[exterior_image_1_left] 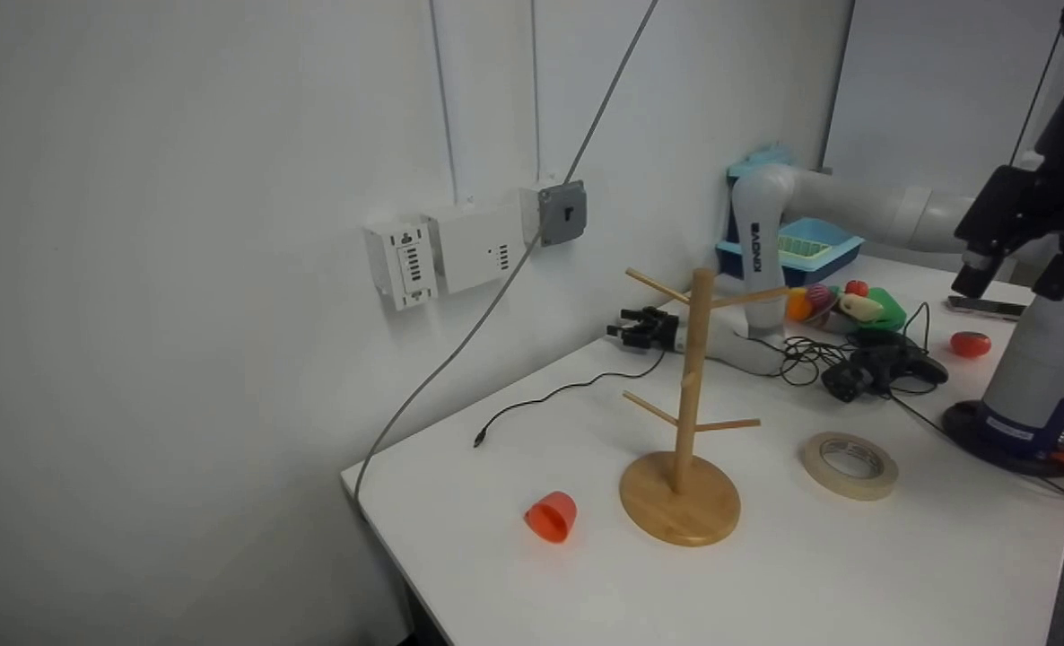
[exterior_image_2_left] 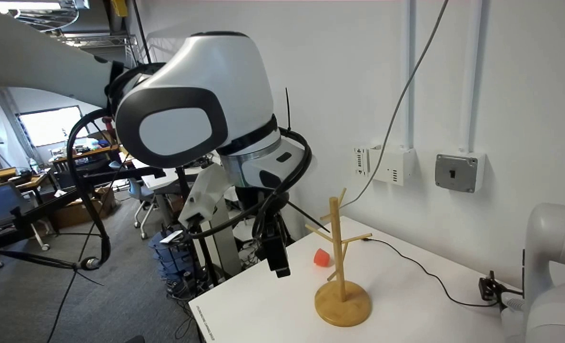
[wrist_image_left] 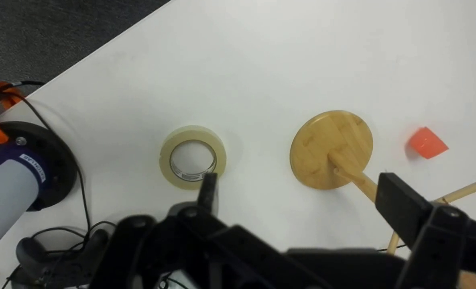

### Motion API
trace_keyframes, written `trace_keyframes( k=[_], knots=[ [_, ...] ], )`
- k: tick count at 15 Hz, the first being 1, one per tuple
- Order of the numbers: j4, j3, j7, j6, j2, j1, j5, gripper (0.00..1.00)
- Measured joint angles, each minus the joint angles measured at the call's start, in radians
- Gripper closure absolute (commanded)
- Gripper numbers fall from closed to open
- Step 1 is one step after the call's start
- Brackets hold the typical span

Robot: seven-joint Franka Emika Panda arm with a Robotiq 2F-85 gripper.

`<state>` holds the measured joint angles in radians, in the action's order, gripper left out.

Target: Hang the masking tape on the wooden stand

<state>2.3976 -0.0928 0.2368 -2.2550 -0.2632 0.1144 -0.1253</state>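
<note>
In an exterior view, can see an orange-red cup (exterior_image_1_left: 551, 515) on its side at left on the white table (exterior_image_1_left: 532, 592), with a black cable (exterior_image_1_left: 568, 387) farther back. Toward the far right, can make out a black controller (exterior_image_1_left: 891, 364), fruit and vegetable shapes (exterior_image_1_left: 860, 308) and a blue tub (exterior_image_1_left: 839, 261). On the wall (exterior_image_1_left: 227, 224), can spot white boxes (exterior_image_1_left: 474, 249) and a grey switch box (exterior_image_1_left: 562, 215).

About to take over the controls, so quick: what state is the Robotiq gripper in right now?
Robotiq gripper: open, holding nothing.
</note>
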Motion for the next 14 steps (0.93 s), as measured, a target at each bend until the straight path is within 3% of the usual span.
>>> trace_keyframes(
  k=[9, 14],
  knots=[
    [0.001, 0.026, 0.004, -0.004, 0.011, -0.003, 0.012, 0.00],
    [0.000, 0.063, 0.023, -0.075, 0.101, -0.004, 0.060, 0.00]
  ],
)
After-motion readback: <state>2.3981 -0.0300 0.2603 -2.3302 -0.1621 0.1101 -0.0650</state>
